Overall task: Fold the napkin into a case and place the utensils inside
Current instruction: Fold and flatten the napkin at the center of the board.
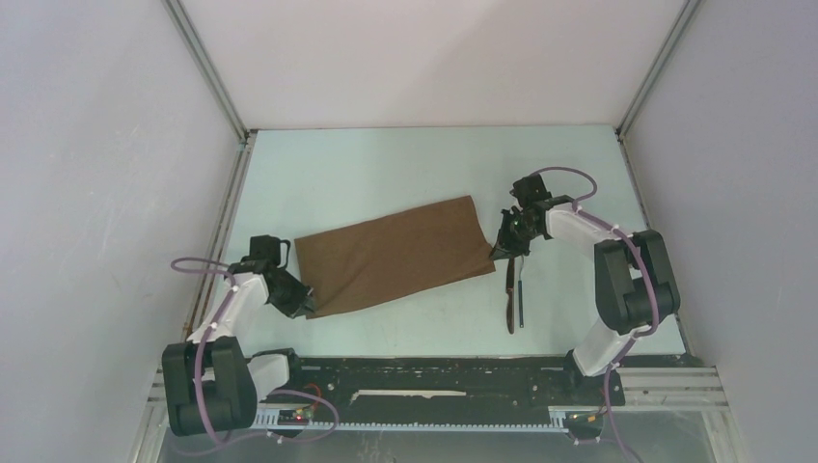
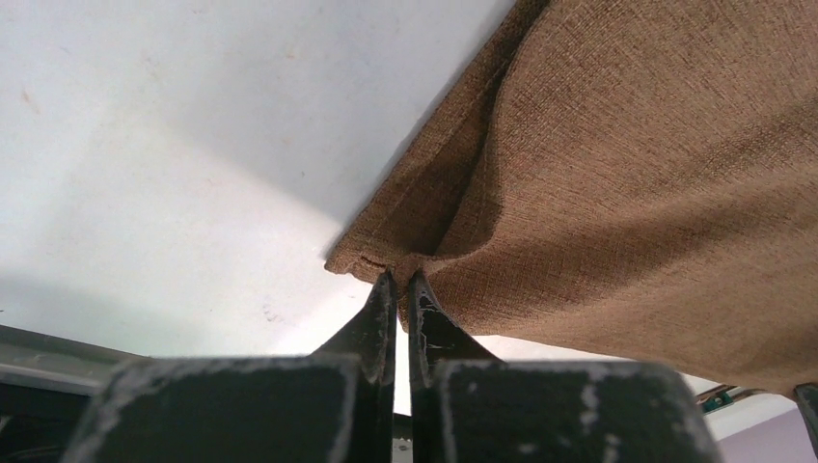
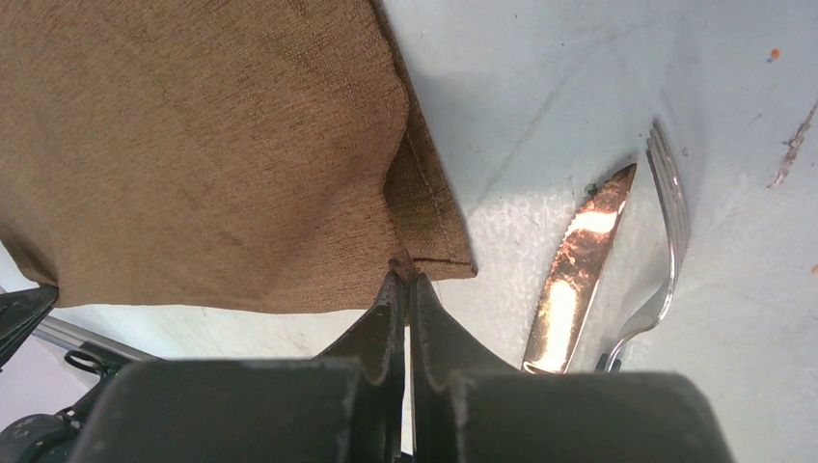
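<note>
Evidently a fold is in hand: the napkin [image 1: 395,253] lies slantwise across the middle of the counter [image 1: 386,164], with each arm gripping one near corner. The left pincer [image 2: 401,280] is clamped on the corner toward the counter's left edge, the right pincer [image 3: 403,280] on the one toward the right edge, probably so that edge lifts evenly. The utensils [image 1: 513,294] lie just beside the cloth, toward the near-right corner, clear of the fold.

Pale table [image 1: 386,164]: napkin [image 1: 395,256]; knife [image 1: 508,304], fork [image 1: 522,294] alongside.
</note>
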### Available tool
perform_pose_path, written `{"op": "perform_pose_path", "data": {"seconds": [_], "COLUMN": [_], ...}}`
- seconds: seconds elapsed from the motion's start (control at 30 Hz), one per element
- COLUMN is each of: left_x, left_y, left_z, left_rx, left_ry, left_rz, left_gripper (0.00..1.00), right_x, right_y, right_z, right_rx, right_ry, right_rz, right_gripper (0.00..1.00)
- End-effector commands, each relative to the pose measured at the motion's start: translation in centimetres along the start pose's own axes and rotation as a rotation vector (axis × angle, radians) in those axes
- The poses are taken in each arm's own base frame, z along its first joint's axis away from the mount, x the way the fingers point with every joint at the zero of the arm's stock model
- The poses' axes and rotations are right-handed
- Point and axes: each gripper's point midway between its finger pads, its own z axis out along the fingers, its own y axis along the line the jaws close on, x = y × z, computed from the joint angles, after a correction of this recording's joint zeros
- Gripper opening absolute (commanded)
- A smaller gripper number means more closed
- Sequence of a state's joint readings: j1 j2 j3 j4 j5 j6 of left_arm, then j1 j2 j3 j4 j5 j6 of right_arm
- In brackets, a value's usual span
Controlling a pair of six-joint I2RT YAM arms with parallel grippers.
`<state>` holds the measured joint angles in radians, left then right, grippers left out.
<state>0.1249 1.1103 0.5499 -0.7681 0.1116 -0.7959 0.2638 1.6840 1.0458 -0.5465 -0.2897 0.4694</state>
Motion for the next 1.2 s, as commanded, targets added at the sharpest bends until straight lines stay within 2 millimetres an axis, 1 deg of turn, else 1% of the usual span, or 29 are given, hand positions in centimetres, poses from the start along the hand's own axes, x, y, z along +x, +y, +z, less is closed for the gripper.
{"op": "perform_pose_path", "data": {"seconds": [0.0, 0.33, 0.57, 0.63, 1.03, 1.17], "left_x": [-0.5, -0.7, -0.8, -0.8, -0.6, -0.7], "left_y": [-0.2, -0.2, -0.2, -0.2, 0.0, -0.3], "left_z": [0.3, 0.6, 0.7, 0.7, -0.2, -1.3], "left_rx": [-0.007, -0.018, -0.019, -0.018, -0.015, 0.007], "left_ry": [-0.018, -0.018, -0.018, -0.017, -0.033, -0.053], "left_rz": [0.000, 0.004, 0.011, 0.009, -0.009, -0.022], "left_gripper": [0.00, 0.00, 0.00, 0.00, 0.04, 0.13], "right_x": [-0.7, -1.3, -1.0, -1.0, -1.0, -1.0], "right_y": [-0.1, -0.5, -1.0, -0.9, -0.7, -0.6], "right_z": [0.6, 1.0, 1.2, 1.3, 1.4, 1.4], "right_rx": [0.000, 0.006, 0.027, 0.022, 0.016, 0.013], "right_ry": [-0.026, -0.038, -0.028, -0.025, -0.026, -0.023], "right_rz": [-0.016, -0.006, -0.007, -0.011, -0.012, -0.015], "right_gripper": [0.00, 0.00, 0.00, 0.00, 0.00, 0.00]}}
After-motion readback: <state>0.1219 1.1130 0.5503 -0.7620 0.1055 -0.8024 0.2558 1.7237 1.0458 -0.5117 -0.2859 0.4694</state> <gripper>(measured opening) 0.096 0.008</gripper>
